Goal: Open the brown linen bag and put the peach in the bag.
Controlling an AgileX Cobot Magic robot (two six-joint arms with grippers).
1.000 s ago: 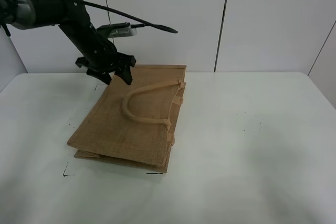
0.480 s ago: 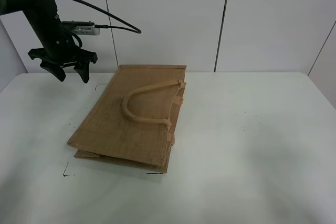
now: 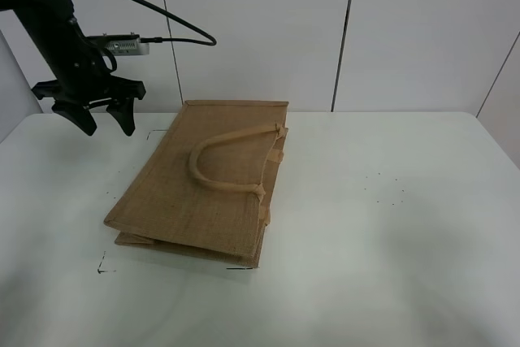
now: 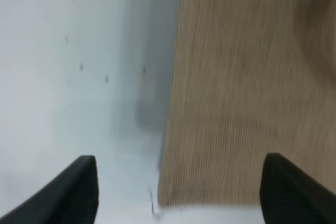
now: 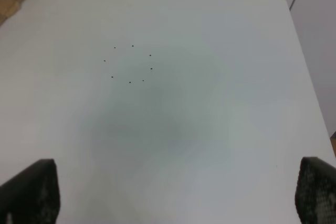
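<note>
The brown linen bag (image 3: 207,180) lies flat on the white table (image 3: 390,233), left of centre, one loop handle (image 3: 223,160) resting on top. My left gripper (image 3: 106,123) hangs open and empty above the table's back left corner, left of the bag's far edge. In the left wrist view the bag (image 4: 247,87) fills one side and my open left gripper (image 4: 178,192) straddles the bag's corner from above. My right gripper (image 5: 176,192) is open and empty over bare table; the arm is out of the exterior view. The peach is not in view.
A ring of small black dots (image 3: 383,188) marks the table right of the bag; it also shows in the right wrist view (image 5: 128,64). Black corner marks (image 3: 101,268) sit by the bag's near left corner. White wall panels (image 3: 260,30) stand behind.
My left gripper swung left from over the bag's far left corner to the table's back left corner, then dipped slightly. The bag has not moved.
</note>
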